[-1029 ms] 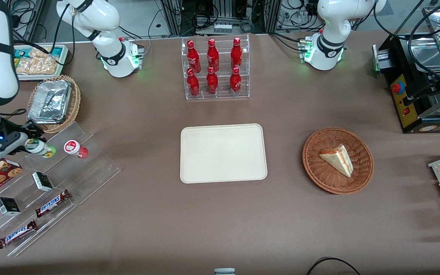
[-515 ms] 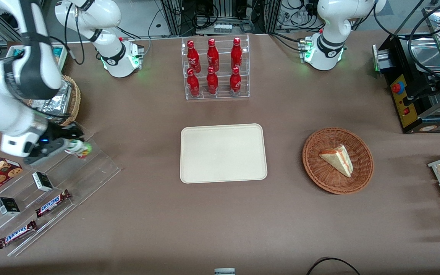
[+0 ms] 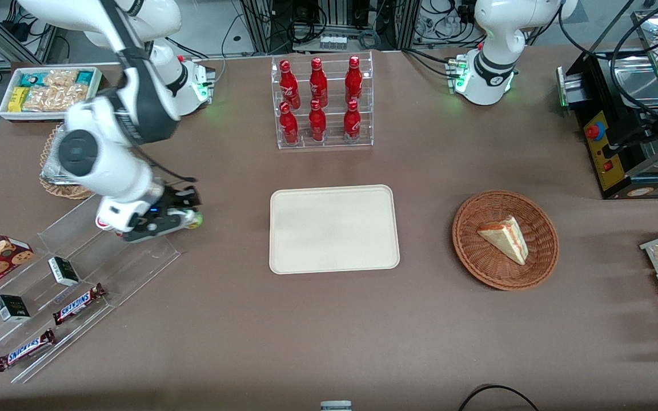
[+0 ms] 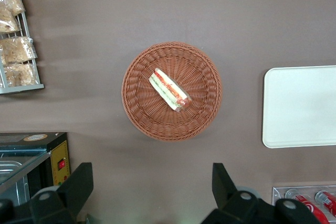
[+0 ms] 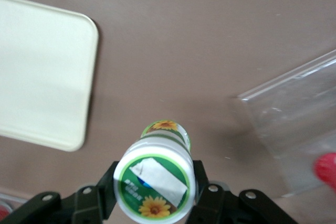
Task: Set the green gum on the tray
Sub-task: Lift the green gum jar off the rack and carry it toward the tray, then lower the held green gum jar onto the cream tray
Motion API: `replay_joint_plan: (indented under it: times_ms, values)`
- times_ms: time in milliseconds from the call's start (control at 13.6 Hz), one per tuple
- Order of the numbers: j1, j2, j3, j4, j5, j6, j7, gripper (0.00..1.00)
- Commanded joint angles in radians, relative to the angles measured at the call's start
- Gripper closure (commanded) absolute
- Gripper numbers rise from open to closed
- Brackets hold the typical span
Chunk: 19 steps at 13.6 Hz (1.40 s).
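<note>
**Green gum held in the air, short of the tray**

The hand [image 3: 177,216] is closed on the green gum [image 3: 191,218] — in the wrist view its two black fingers [image 5: 109,195] press the bottle's sides just under the white lid, whose green-and-yellow sunflower label faces the camera. The bottle [image 5: 157,182] hangs over bare bench [image 3: 329,331], above the corner of the clear stepped rack [image 3: 77,274] and clear of it. The tray [image 3: 333,228] lies flat in the middle of the bench, near the hand but apart from it, with brown bench top between — nothing sits on its cream surface. On the rack's steps lie two Snickers bars [image 3: 77,302] and small dark boxes [image 3: 64,270]. A wicker basket [image 3: 505,240] holding a sandwich wedge sits toward the parked arm's end, and a rack of red bottles [image 3: 321,103] stands farther from the front camera than the tray.
</note>
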Motion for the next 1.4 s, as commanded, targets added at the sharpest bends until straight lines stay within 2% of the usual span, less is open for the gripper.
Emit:
replay_joint_plan:
  times_ms: [0,735,956,1324]
  values:
    - [0.084,0.073,-0.009,0.041,0.02,0.054,0.161,1.0]
    - [0.353,0.425,-0.013,0.388,0.007,0.125,0.666,1.0]
    - [0.393,0.504,-0.014,0.467,-0.002,0.141,0.75,1.0]
    - [0.434,0.567,-0.02,0.473,-0.019,0.235,0.792,1.0]
